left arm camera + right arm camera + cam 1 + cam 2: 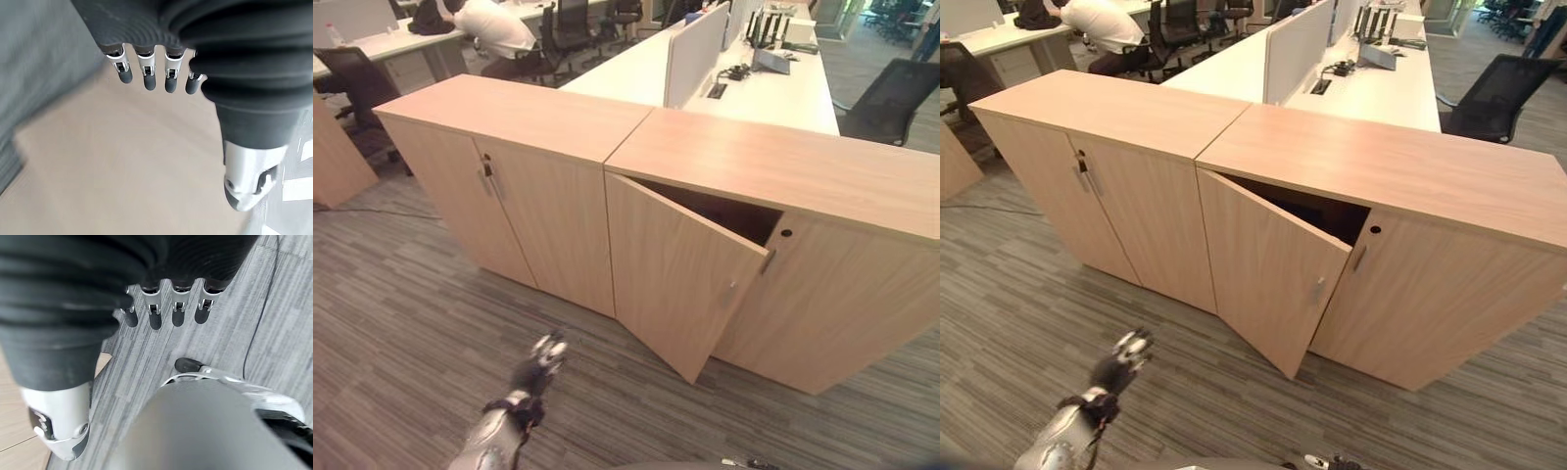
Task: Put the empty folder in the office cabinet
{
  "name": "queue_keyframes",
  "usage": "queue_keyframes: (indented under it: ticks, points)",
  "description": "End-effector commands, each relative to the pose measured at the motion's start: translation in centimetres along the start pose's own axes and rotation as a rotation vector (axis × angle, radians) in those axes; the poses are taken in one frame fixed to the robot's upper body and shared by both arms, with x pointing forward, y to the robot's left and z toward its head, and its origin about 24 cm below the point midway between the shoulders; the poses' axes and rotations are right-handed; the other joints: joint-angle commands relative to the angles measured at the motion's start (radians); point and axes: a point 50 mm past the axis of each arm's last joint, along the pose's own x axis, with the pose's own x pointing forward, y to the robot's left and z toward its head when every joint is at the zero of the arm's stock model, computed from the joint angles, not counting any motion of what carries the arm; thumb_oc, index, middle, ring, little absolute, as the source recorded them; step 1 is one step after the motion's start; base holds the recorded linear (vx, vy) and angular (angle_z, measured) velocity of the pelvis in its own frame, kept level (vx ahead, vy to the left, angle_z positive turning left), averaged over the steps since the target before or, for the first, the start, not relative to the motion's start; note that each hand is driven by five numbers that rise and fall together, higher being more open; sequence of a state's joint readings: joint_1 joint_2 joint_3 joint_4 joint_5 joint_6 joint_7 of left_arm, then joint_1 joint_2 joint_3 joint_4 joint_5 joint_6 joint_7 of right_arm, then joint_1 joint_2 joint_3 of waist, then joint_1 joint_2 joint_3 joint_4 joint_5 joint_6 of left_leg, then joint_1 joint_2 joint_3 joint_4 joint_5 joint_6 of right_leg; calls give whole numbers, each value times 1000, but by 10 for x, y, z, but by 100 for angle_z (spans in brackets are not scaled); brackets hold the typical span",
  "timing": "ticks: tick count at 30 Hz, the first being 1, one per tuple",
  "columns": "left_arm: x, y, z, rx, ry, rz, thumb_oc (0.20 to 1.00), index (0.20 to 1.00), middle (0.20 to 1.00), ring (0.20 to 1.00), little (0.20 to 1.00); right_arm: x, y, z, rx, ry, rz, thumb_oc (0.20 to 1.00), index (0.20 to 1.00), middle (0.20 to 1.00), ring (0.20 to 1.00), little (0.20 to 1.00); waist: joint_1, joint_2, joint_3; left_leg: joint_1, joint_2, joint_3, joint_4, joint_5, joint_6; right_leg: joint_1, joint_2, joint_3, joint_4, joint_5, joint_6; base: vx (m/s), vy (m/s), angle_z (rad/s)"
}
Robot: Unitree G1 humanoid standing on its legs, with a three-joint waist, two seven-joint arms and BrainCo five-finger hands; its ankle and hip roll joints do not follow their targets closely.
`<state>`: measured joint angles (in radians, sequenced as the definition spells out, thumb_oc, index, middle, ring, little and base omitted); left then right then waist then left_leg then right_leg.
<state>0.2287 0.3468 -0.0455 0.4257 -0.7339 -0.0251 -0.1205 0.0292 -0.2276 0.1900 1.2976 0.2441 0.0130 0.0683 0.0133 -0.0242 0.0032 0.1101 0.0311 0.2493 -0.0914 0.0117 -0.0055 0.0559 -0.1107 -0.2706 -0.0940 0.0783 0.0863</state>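
Pale wood made up the office cabinet (773, 166) in front of me, and its left-hand door (671, 284) hung ajar, free edge swung out over the grey carpet floor (411, 323), with a dark gap open behind its top edge. My left hand (540, 364) hovered low above the carpet, well short of that door; its fingers (149, 78) were straight, slightly apart, and carried nothing. My right hand (155, 318) hung over the carpet with fingers equally loose and empty. The folder was in neither hand, and I could not tell whether it lay in the cabinet's shadowed inside. I judged the door to be the step in hand. To do it well I needed to reach the free edge near the small handle (731, 291), push the face rather than hook the fingers behind it, and swing it shut along its own arc from the hinge. I also had to keep my arm outside that sweep, so the panel would not strike it.
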Motion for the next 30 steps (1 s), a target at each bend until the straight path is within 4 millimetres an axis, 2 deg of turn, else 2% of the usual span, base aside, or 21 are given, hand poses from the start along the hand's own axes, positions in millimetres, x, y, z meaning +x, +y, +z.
queue_keyframes:
  ticks: [1, 4, 6, 7, 8, 10, 11, 12, 13, 14, 15, 16, 17, 18, 19, 20, 21, 23, 24, 26, 30]
  points:
    - [16, -31, 31, 134, -146, -82, 1000, 1000, 1000, 1000, 1000, 1, -2, 9, -83, 17, -8, 1000, 1000, 1000, 1000, 1000, -2, -33, -6, -25, -13, -52, 4, -62, -4, 33, 40, -37, 7, -105, 15, 15, -37, 3]
    - [18, -17, 32, 277, -149, 17, 1000, 1000, 1000, 1000, 1000, 1, -3, 8, -99, 18, -11, 1000, 1000, 1000, 1000, 1000, -2, -35, -6, -23, -10, -51, 4, -62, -8, 33, 44, -37, 7, -108, 12, 6, -27, 0]
    - [22, -6, 19, 384, -109, 113, 1000, 1000, 1000, 1000, 1000, 2, 1, 11, -96, -3, -18, 1000, 1000, 1000, 1000, 1000, -4, -43, -3, -25, -5, -50, 4, -60, -12, 30, 48, -34, 7, -111, 10, 2, -61, 0]
    - [23, -6, 19, 384, -109, 113, 1000, 1000, 1000, 1000, 1000, 2, 1, 11, -96, -4, -18, 1000, 1000, 1000, 1000, 1000, -5, -44, -5, -29, -5, -50, 4, -58, -11, 27, 47, -34, 7, -109, 9, 1, -71, -3]
    - [21, 8, -3, 297, -11, 166, 1000, 1000, 1000, 1000, 1000, 2, 0, 14, -109, -20, -33, 1000, 1000, 1000, 1000, 1000, -11, -46, 0, -24, 1, -45, 4, -59, -15, 26, 54, -26, 7, -112, 7, 2, -87, -7]
    - [16, 24, -27, 167, 95, 249, 1000, 1000, 1000, 1000, 1000, 2, 1, 13, -110, -16, -31, 1000, 1000, 1000, 1000, 1000, -17, -49, 2, -18, 10, -38, 4, -55, -20, 21, 65, -9, 7, -117, 3, 7, -96, -12]
    - [16, 24, -26, 167, 94, 248, 1000, 1000, 1000, 1000, 1000, 2, 1, 13, -110, -17, -31, 1000, 1000, 1000, 1000, 1000, -17, -50, 0, -21, 9, -38, 4, -54, -19, 18, 64, -9, 7, -116, 2, 11, -90, -20]
    - [13, 33, -43, 114, 177, 317, 1000, 1000, 1000, 1000, 1000, 2, 3, 15, -116, -21, -25, 1000, 1000, 1000, 1000, 1000, -20, -58, 7, -24, 19, -34, 33, -59, -24, 22, 71, 3, 7, -120, -4, -59, -180, -25]
    - [6, 45, -57, 25, 245, 429, 1000, 1000, 1000, 1000, 1000, 3, 9, 18, -131, -29, -14, 1000, 1000, 1000, 1000, 1000, -20, -83, 38, -93, 44, -32, 177, -87, -34, 25, 81, 19, 7, -125, -24, -57, -180, -14]
    - [6, 46, -57, 25, 245, 429, 1000, 1000, 1000, 1000, 1000, 3, 9, 18, -131, -30, -14, 1000, 1000, 1000, 1000, 1000, -20, -82, 38, -96, 45, -32, 181, -89, -34, 25, 81, 19, 7, -125, -25, -112, -200, -17]
    - [2, 49, -66, -2, 289, 469, 1000, 1000, 1000, 1000, 1000, 3, 11, 21, -145, -34, -13, 1000, 1000, 1000, 1000, 1000, -18, -95, 59, -156, 61, -39, 289, -108, -37, 26, 83, 25, 7, -124, -37, -105, -139, -23]
    - [-2, 49, -76, 65, 362, 468, 1000, 1000, 1000, 1000, 1000, 3, 11, 27, -169, -52, -22, 1000, 1000, 1000, 1000, 1000, -5, -98, 88, -237, 69, -84, 428, -75, -39, 25, 91, 30, 7, -122, -52, -105, -139, -28]
    - [-2, 49, -76, 65, 362, 467, 1000, 1000, 1000, 1000, 1000, 3, 11, 27, -169, -52, -22, 1000, 1000, 1000, 1000, 1000, -6, -97, 87, -240, 70, -86, 431, -76, -39, 24, 92, 29, 7, -122, -52, -78, -30, -32]
    - [-3, 41, -85, 229, 424, 384, 1000, 1000, 1000, 1000, 1000, 3, 7, 32, -211, -57, -42, 1000, 1000, 1000, 1000, 1000, -2, -89, 91, -293, 20, -170, 419, -79, -27, 7, 88, 32, 7, -120, -47, -21, 34, -32]
    - [-3, 40, -85, 229, 424, 383, 1000, 1000, 1000, 1000, 1000, 3, 7, 32, -211, -57, -42, 1000, 1000, 1000, 1000, 1000, -2, -89, 91, -294, 20, -170, 419, -79, -27, 7, 88, 31, 7, -120, -47, 4, 111, -39]
    - [-6, 35, -93, 335, 461, 316, 1000, 1000, 1000, 1000, 1000, 3, 2, 27, -234, -32, -55, 1000, 1000, 1000, 1000, 1000, 0, -75, 86, -286, -27, -227, 326, -84, -24, -3, 81, 36, 7, -112, -35, 57, 138, -35]
    - [-13, 34, -102, 351, 496, 299, 1000, 1000, 1000, 1000, 1000, 3, -2, 27, -185, -32, -69, 1000, 1000, 1000, 1000, 1000, -2, -58, 77, -244, -35, -242, 252, -93, -16, -3, 84, 49, 7, -110, -29, 88, 195, -38]
    - [-19, 32, -113, 333, 544, 287, 1000, 1000, 1000, 1000, 1000, 1, -16, 23, 22, -30, -118, 1000, 1000, 1000, 1000, 1000, -21, -32, 63, -211, -37, -234, 186, -77, -9, -8, 80, 53, 7, -110, -22, 63, 147, -43]
    - [-19, 32, -113, 334, 544, 287, 1000, 1000, 1000, 1000, 1000, 1, -16, 23, 22, -30, -118, 1000, 1000, 1000, 1000, 1000, -22, -32, 61, -213, -38, -236, 185, -74, -9, -11, 80, 52, 7, -110, -22, 52, 141, -36]
    - [-32, 34, -127, 344, 628, 275, 1000, 1000, 1000, 1000, 1000, 0, -22, 15, 197, -17, -146, 1000, 1000, 1000, 1000, 1000, -46, -2, 26, -146, -46, -207, 79, -51, -5, -12, 69, 60, 7, -110, -14, 140, 238, -7]
    - [-30, 27, -130, 411, 635, 202, 1000, 1000, 1000, 1000, 1000, -1, -23, 11, 191, -7, -153, 1000, 1000, 1000, 1000, 1000, -59, 22, 8, -90, -56, -185, 4, -38, -5, -1, 63, 67, 7, -118, -5, 85, 154, -17]
